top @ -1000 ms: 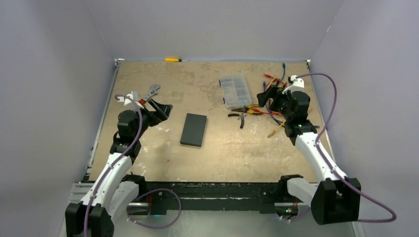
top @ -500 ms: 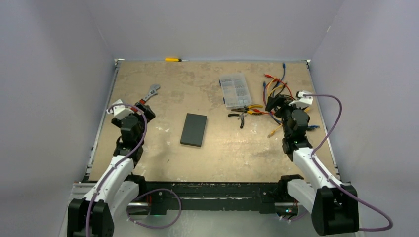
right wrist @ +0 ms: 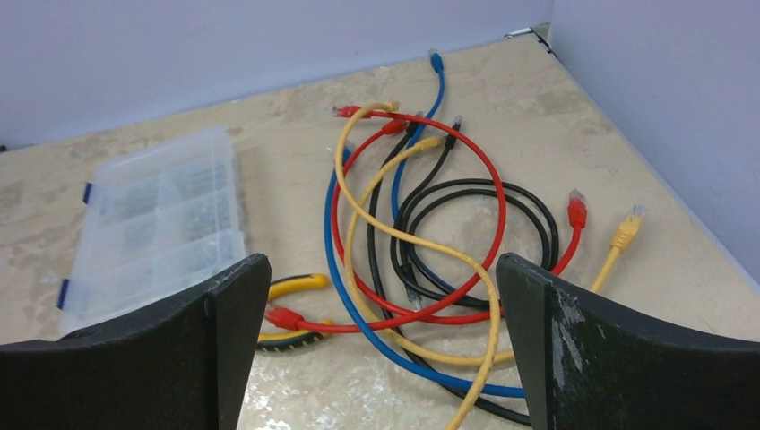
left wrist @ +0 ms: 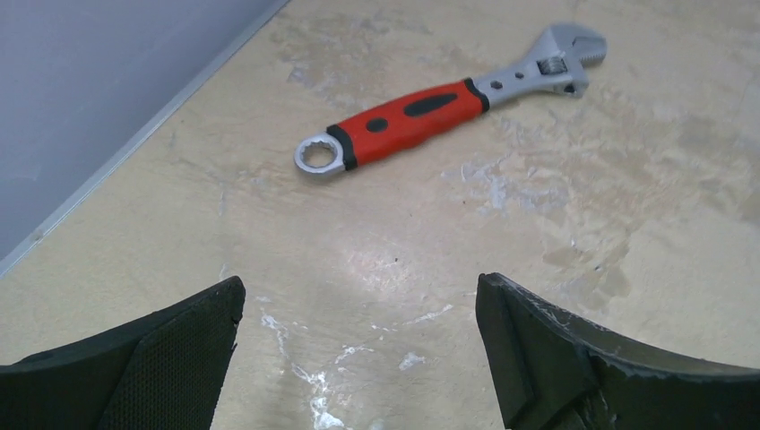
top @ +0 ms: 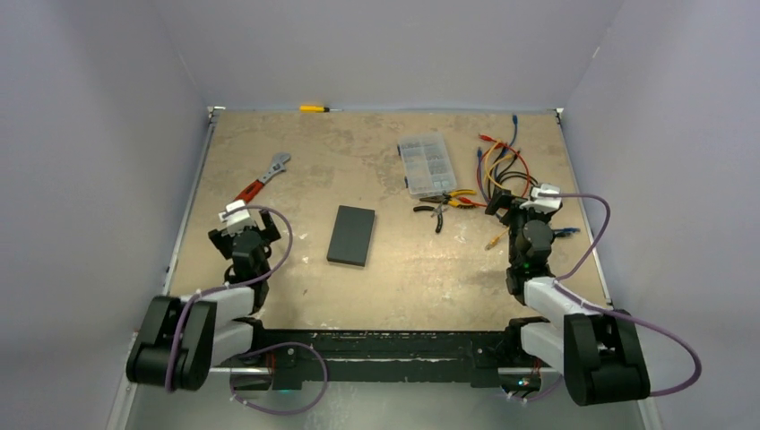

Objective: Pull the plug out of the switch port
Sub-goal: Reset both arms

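The switch (top: 351, 236) lies flat around mid-table (top: 394, 278), a bit left of centre. Its long side runs roughly front to back with a slight tilt, and there's bare top on all four sides, so plenty of room to come at it from any edge. Both arms sit tucked low by the near edge, one on each side of it and well apart from it. The left gripper (left wrist: 358, 291) has its jaws spread wide with nothing between them, just scuffed tabletop. A wrench (left wrist: 439, 112) lies ahead of it, near the left wall (left wrist: 107, 81). The right gripper (right wrist: 384, 269) is spread wide and empty too, facing a loose tangle of cables (right wrist: 421, 224) that fills the far right corner almost up to the right edge. Just left of the cables sit a clear organiser (top: 426, 166) and some pliers (top: 444, 202), so that side is the crowded one. A screwdriver (top: 315, 108) lies right along the far edge. The front strip of the table between the two arms is open.
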### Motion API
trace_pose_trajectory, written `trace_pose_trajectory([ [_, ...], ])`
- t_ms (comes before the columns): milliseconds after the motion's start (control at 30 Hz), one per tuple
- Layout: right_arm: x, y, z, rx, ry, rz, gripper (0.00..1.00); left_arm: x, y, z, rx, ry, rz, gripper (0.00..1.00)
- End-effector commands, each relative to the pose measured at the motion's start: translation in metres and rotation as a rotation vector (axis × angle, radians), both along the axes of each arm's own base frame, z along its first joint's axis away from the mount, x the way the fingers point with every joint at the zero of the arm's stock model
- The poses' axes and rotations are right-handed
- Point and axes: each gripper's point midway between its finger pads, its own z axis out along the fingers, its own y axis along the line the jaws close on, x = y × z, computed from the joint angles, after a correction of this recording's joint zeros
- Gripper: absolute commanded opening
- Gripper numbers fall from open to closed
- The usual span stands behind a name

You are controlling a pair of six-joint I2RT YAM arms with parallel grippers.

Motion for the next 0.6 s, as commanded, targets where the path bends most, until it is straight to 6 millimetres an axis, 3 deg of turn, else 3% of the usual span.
trace_pose_trajectory([
  [0, -0.001, -0.014, 0.025, -0.066, -0.149, -0.067, 0.98, 0.021, -0.004, 0.029, 0.115, -0.127, -0.07, 0.99],
  [67, -0.004, -0.022, 0.021, -0.06, -0.165, -0.115, 0.99, 0.025, -0.012, 0.032, 0.133, -0.153, -0.123, 0.99],
  [233, -0.002, -0.022, 0.019, -0.077, -0.202, -0.107, 0.99, 0.035, -0.024, 0.033, 0.142, -0.183, -0.192, 0.99],
  [567, 0.013, -0.011, 0.0, -0.098, -0.214, -0.031, 0.99, 0.06, -0.039, 0.007, 0.147, -0.117, -0.276, 0.99],
])
